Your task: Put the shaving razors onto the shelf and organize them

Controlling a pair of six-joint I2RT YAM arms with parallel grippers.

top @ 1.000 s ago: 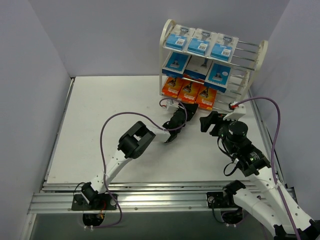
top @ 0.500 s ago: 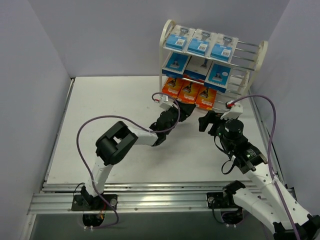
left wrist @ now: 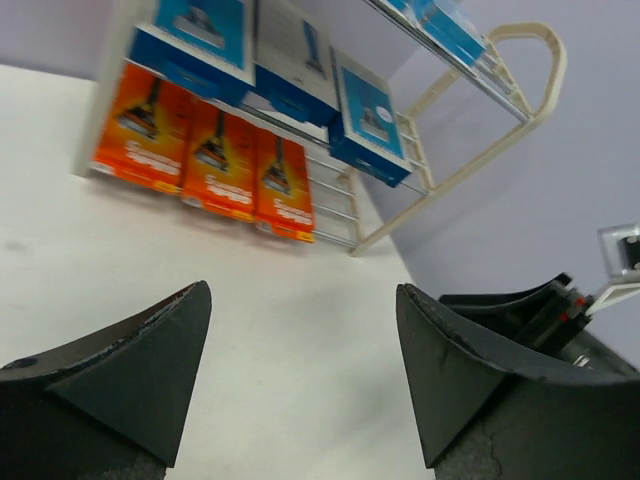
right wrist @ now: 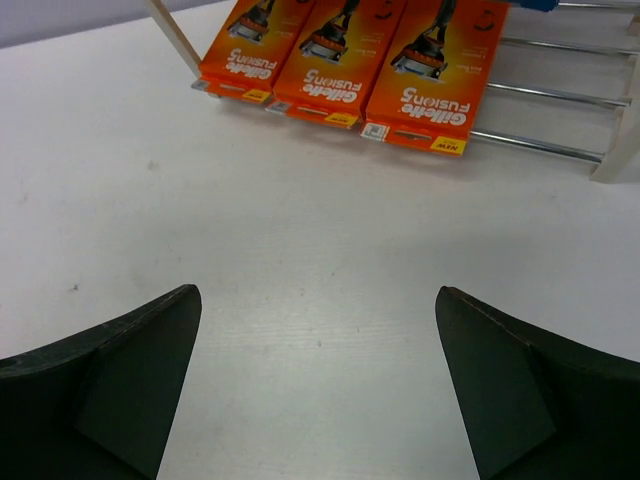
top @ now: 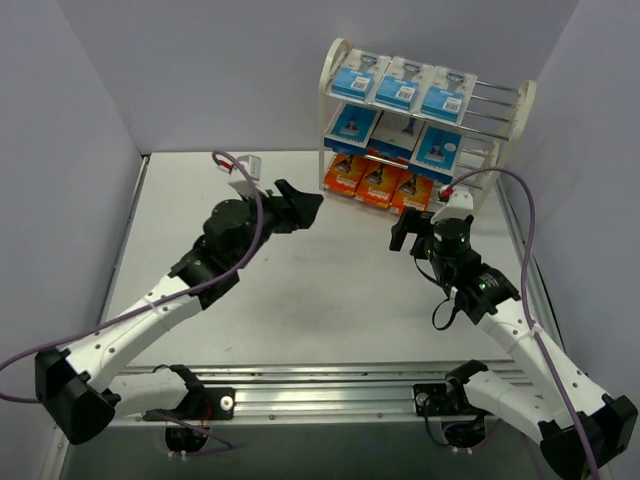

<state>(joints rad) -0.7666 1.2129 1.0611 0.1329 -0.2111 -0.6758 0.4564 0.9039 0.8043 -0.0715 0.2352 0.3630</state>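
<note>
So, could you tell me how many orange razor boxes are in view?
3, side by side on the shelf's bottom tier: left box, middle box, right box; none seems hidden.

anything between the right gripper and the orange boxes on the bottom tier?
Nothing. The right wrist view shows only bare white table between the right gripper and the three orange boxes.
</note>
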